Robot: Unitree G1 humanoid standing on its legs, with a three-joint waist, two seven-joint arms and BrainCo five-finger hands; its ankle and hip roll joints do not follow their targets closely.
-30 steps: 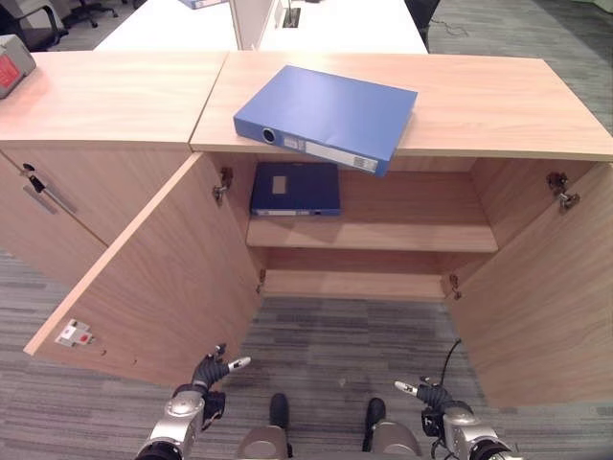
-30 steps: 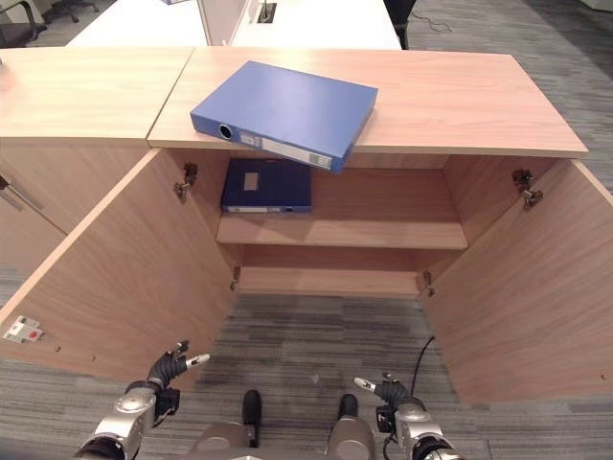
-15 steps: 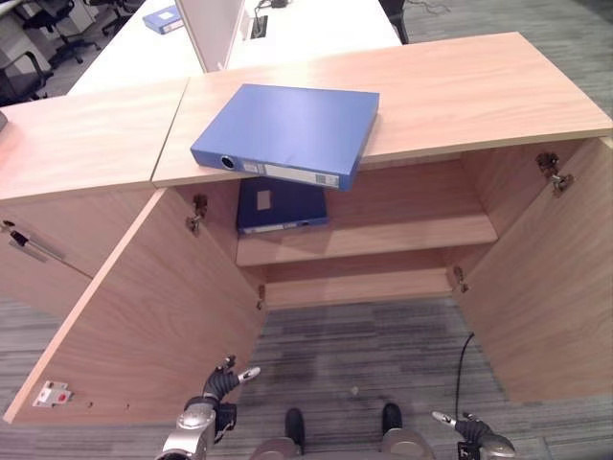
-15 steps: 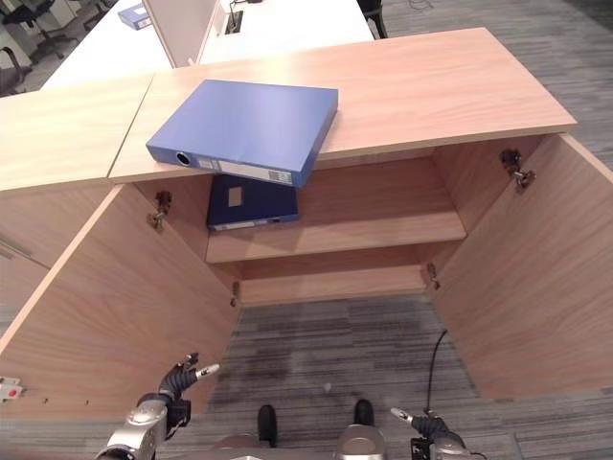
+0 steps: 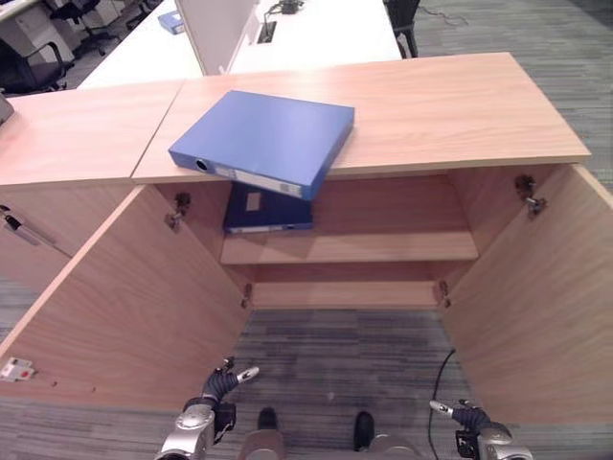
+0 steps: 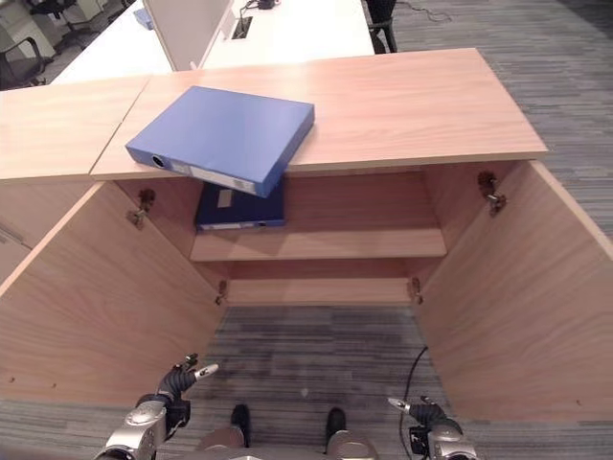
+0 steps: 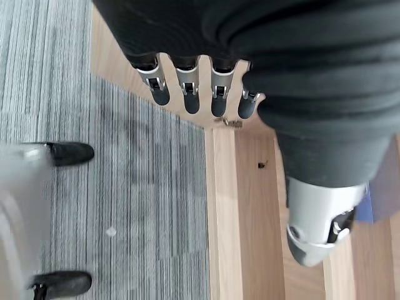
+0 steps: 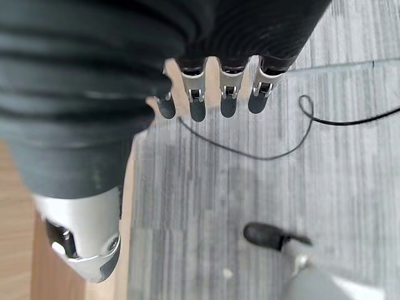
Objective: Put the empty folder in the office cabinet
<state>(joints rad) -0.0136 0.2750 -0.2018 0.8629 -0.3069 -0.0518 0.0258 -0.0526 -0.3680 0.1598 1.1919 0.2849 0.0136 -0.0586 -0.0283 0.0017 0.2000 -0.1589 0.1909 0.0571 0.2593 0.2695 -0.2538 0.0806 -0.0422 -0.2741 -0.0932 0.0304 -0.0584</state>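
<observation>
A light blue folder (image 5: 263, 140) lies flat on the wooden cabinet top (image 5: 450, 105), its front corner hanging over the edge above the open compartment. A darker blue folder (image 5: 267, 210) lies on the upper shelf (image 5: 383, 246) inside, at its left end. Both cabinet doors stand wide open. My left hand (image 5: 218, 387) hangs low near the floor by the left door, fingers (image 7: 185, 94) straight and holding nothing. My right hand (image 5: 466, 419) is low by the right door, its fingers (image 8: 228, 95) also straight and empty. Both hands are far below the folders.
The open left door (image 5: 124, 287) and right door (image 5: 536, 287) flank the compartment, with grey carpet (image 5: 335, 345) between them. A closed neighbouring cabinet (image 5: 57, 125) with a handle stands to the left. White desks (image 5: 316, 29) and office chairs are behind.
The whole picture has shifted, so the camera moved. Both folders lie where they were. My hands stay low and empty.
</observation>
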